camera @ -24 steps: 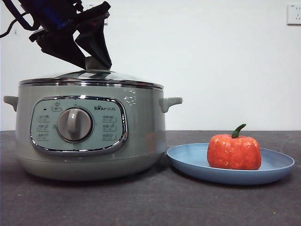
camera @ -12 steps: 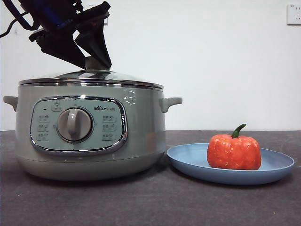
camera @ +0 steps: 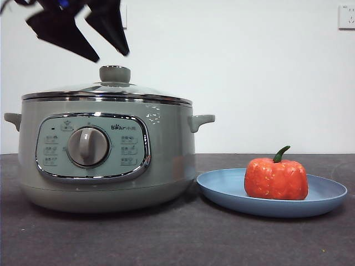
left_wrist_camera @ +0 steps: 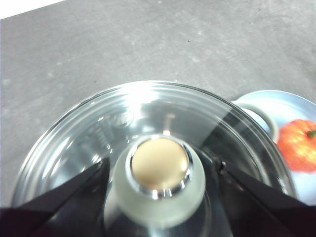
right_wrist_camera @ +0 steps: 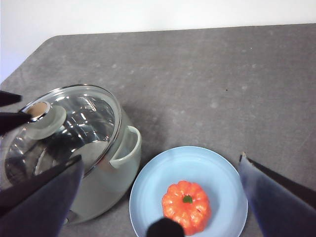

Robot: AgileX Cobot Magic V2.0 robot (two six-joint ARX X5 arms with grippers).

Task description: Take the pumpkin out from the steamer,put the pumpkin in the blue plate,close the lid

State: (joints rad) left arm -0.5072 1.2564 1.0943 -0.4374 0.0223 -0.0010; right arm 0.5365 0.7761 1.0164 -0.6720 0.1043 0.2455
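1. A small orange-red toy pumpkin with a green stem sits inside a wide, shallow light-blue plate on the grey desk.
2. Just beside the plate stands a large sage-green steamer pot, its round glass lid seated on top.
3. The left gripper hovers just above the lid's knob, jaws spread, touching nothing.
4. The right gripper hangs high over the plate, jaws spread wide, holding nothing.

brand name "bear", with small unreadable characters beside it, on the control panel of the steamer, above and right of the dial; button labels illegible.
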